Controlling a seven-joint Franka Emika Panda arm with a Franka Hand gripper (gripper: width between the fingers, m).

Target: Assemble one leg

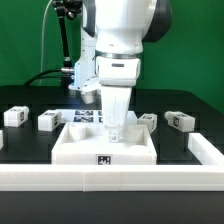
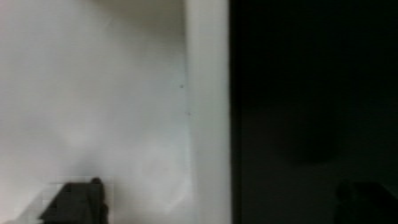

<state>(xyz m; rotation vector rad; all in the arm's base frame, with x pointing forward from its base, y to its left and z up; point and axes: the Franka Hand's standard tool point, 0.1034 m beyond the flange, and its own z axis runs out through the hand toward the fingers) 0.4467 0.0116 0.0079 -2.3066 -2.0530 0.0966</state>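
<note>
Several small white legs with tags lie on the black table in the exterior view: one at the far left (image 1: 14, 116), one beside it (image 1: 48, 120), one by the panel's far right corner (image 1: 147, 119) and one further right (image 1: 178, 120). The large white square panel (image 1: 75, 147) lies in the middle. My gripper (image 1: 115, 130) hangs low over the panel's far part. In the wrist view my gripper (image 2: 217, 205) is open, its dark fingertips (image 2: 75, 205) wide apart. The blurred white panel (image 2: 89, 100) and its edge lie between them, with black table beyond. No leg shows there.
A white raised border runs along the table's front (image 1: 100, 178) and up the exterior view's right (image 1: 205, 150). The marker board (image 1: 88, 116) lies behind the panel. A green backdrop and a dark stand with cables are at the back left.
</note>
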